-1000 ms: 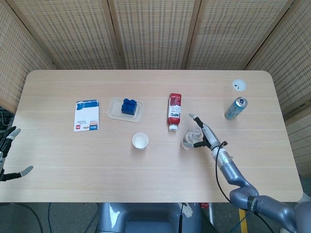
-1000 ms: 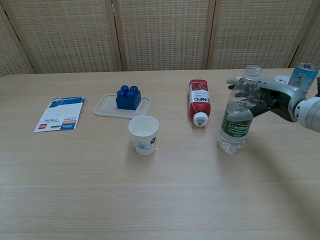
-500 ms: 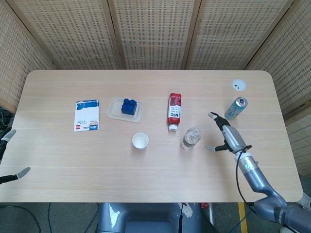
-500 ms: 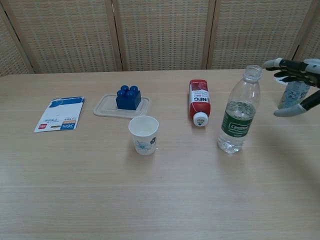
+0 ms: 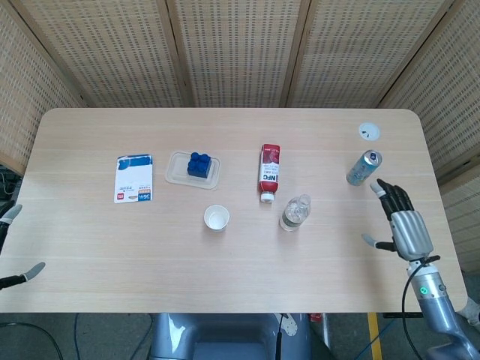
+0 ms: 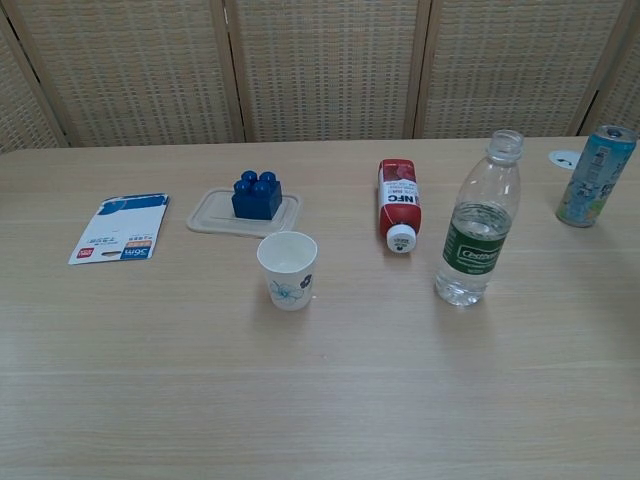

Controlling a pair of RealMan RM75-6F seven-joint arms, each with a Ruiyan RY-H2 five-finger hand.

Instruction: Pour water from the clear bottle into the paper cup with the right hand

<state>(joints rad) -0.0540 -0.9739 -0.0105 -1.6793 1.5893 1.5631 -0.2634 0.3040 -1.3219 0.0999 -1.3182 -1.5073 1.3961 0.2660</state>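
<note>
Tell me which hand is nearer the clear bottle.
Right. The right hand hovers open off to the clear bottle's right; the left hand sits at the table's far left edge.

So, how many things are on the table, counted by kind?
Bottles: 2, the clear bottle standing and the red bottle lying
Cups: 1, paper cup
Cans: 1
Blocks: 1, blue
Trays: 1
Packets: 1
White discs: 1
Total: 8
</note>
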